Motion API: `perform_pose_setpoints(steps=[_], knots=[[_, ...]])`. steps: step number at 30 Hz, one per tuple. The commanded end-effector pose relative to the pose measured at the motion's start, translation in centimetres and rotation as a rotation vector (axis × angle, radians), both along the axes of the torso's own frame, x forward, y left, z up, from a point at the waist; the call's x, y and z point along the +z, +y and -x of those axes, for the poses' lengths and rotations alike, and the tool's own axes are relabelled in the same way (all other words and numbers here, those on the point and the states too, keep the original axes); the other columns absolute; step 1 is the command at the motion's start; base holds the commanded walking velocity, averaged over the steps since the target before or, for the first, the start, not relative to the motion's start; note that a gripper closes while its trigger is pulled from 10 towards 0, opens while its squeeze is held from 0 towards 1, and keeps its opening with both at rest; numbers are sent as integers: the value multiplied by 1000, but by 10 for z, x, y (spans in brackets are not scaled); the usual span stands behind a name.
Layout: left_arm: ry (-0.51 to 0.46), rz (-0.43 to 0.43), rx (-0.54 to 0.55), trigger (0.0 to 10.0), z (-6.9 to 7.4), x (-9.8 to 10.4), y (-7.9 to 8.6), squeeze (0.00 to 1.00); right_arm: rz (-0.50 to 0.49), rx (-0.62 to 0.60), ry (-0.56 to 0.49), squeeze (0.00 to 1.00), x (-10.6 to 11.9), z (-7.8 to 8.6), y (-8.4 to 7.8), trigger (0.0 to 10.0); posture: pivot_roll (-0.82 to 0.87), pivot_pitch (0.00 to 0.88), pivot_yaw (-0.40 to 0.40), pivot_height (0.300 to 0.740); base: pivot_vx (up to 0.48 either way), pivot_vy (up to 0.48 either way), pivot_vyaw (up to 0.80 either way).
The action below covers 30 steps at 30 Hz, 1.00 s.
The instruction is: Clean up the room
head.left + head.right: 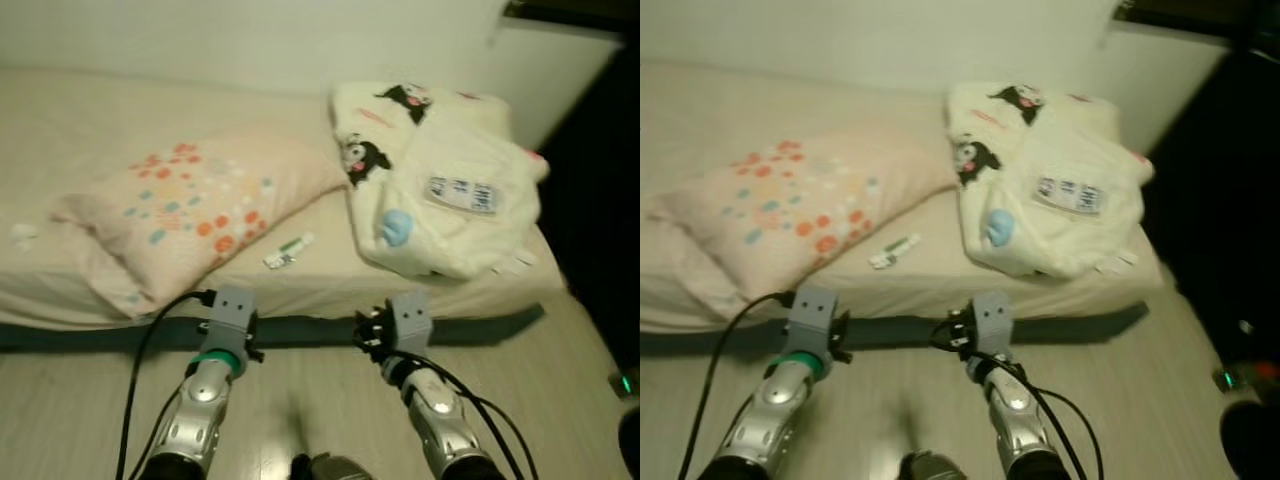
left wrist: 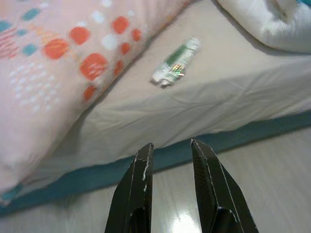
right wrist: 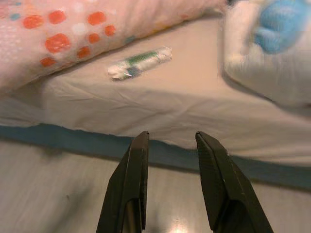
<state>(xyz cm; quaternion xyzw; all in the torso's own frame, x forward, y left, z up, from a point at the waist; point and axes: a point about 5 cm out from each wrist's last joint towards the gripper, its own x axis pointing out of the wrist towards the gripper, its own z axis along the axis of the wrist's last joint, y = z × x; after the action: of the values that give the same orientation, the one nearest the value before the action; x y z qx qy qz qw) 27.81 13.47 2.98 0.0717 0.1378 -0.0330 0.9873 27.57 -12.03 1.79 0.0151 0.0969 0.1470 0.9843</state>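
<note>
On bed (image 1: 300,285): green-white wrapper (image 1: 288,250)

You are facing bed (image 1: 300,285) across floor (image 1: 300,400). Pillow (image 1: 190,205) lying on bed at left, folded blanket (image 1: 440,190) sitting at right, small tube (image 1: 288,250) lying between them near front edge. Both arms reaching toward bed edge.
</note>
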Motion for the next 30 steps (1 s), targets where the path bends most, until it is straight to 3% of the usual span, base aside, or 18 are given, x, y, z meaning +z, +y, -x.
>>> perform_pose_setpoints(steps=[1, 22, 30], knots=[[-7, 0, -22, 10000, 2, -1, -6, 0, 7, -17, -1, 0, -1, 1, -6, 10000, -41, 34, -34, 740, 480, 0, 0], [-16, -5, -27, 10000, 2, 0, -8, 0, 16, -12, -5, 0, 0, 0, -6, 10000, -40, 35, -36, 740, 480, 0, 0], [2, -8, -28, 10000, 4, -3, -6, 0, 16, -5, -3, 0, 0, 0, -5, 10000, -41, 34, -34, 740, 79, 0, 0]])
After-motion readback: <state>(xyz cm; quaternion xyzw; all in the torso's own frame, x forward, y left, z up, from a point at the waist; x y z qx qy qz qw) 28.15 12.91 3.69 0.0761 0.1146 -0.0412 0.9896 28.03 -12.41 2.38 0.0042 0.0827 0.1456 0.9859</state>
